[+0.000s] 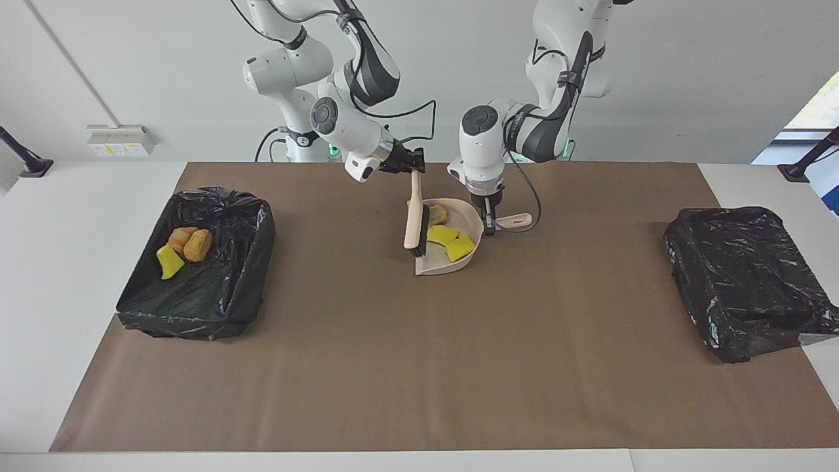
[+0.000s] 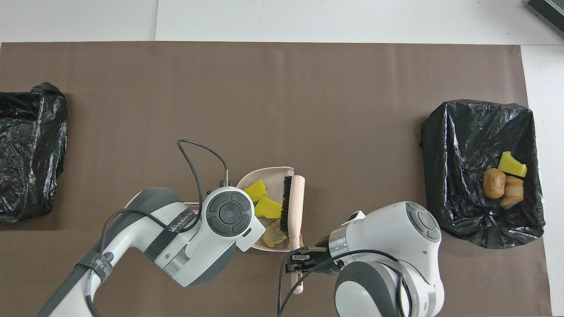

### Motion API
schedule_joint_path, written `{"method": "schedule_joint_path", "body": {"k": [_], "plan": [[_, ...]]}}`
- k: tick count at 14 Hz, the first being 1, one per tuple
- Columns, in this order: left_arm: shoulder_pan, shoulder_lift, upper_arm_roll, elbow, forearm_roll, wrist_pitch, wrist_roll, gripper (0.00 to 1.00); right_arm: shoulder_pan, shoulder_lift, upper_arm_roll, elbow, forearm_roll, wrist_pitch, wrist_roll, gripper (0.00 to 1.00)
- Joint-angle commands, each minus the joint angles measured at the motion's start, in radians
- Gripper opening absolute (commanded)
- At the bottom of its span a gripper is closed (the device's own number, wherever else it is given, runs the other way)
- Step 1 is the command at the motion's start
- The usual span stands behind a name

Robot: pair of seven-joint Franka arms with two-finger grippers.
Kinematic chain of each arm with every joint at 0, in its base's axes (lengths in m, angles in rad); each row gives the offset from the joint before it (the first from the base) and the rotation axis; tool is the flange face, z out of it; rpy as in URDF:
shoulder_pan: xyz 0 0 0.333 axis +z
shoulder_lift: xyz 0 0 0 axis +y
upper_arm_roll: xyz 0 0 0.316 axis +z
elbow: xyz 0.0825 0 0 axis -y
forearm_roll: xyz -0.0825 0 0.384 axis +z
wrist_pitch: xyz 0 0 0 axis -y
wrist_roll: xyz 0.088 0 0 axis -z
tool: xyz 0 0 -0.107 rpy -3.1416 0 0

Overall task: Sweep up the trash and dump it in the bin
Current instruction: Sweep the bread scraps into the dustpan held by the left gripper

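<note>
A beige plastic dustpan (image 1: 452, 252) is gripped at its handle by the left gripper (image 1: 488, 226). A pale brush (image 1: 414, 219) with black bristles is clenched by the right gripper (image 1: 411, 160). Spongy yellow trash (image 1: 449, 240) lies in the dustpan; other scraps lie in the crinkled black bin (image 1: 196, 262). "WANJEED" is partly readable on the left arm.

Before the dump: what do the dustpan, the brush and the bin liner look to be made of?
Dustpan: likely moulded plastic, pale pink-beige, smooth and matte, with one-piece curved walls.
Brush: pale beige handle, smooth, plastic or light wood, cannot tell which; dark bristles, probably synthetic.
Bin liner: thin black plastic film, glossy, crinkled, draped over the rim.
</note>
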State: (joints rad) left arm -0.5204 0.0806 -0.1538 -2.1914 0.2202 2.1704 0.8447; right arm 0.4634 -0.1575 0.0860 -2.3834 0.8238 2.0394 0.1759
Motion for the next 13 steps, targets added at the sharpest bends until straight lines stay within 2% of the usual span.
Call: {"method": "schedule_joint_path", "body": {"k": [1,2,3,5,6,7,9,11,13], "plan": [[0.009,-0.021,0.011,-0.05,0.022,0.012,-0.018,0.0,-0.037,-0.013,-0.005,0.064,0.014,-0.091,0.03,0.0],[0.019,-0.021,0.011,-0.05,0.022,0.012,-0.016,0.0,-0.041,-0.028,-0.006,0.07,-0.017,-0.119,0.052,0.0],[0.032,-0.018,0.011,-0.05,0.021,0.012,-0.009,0.0,-0.042,-0.048,-0.003,0.069,-0.1,-0.126,0.086,0.0],[0.036,-0.015,0.011,-0.048,0.021,0.014,-0.01,0.0,-0.01,-0.074,0.018,0.058,-0.382,-0.166,0.204,0.0],[0.03,-0.016,0.011,-0.048,0.021,0.008,-0.013,0.0,0.007,-0.112,0.023,0.024,-0.504,-0.209,0.247,0.0],[0.025,-0.021,0.013,-0.045,0.022,-0.01,-0.016,0.0,0.011,-0.149,0.021,-0.014,-0.535,-0.246,0.258,0.0],[0.019,-0.022,0.011,-0.036,0.024,-0.047,-0.018,0.0,0.02,-0.149,0.024,-0.084,-0.558,-0.23,0.295,0.0],[-0.003,-0.028,0.013,-0.03,0.036,-0.107,-0.044,0.0,0.06,-0.093,0.024,-0.108,-0.56,-0.15,0.355,0.0],[-0.05,-0.039,0.013,-0.028,0.065,-0.141,-0.08,0.0,0.086,-0.059,0.027,-0.106,-0.51,-0.086,0.335,0.0]]}}
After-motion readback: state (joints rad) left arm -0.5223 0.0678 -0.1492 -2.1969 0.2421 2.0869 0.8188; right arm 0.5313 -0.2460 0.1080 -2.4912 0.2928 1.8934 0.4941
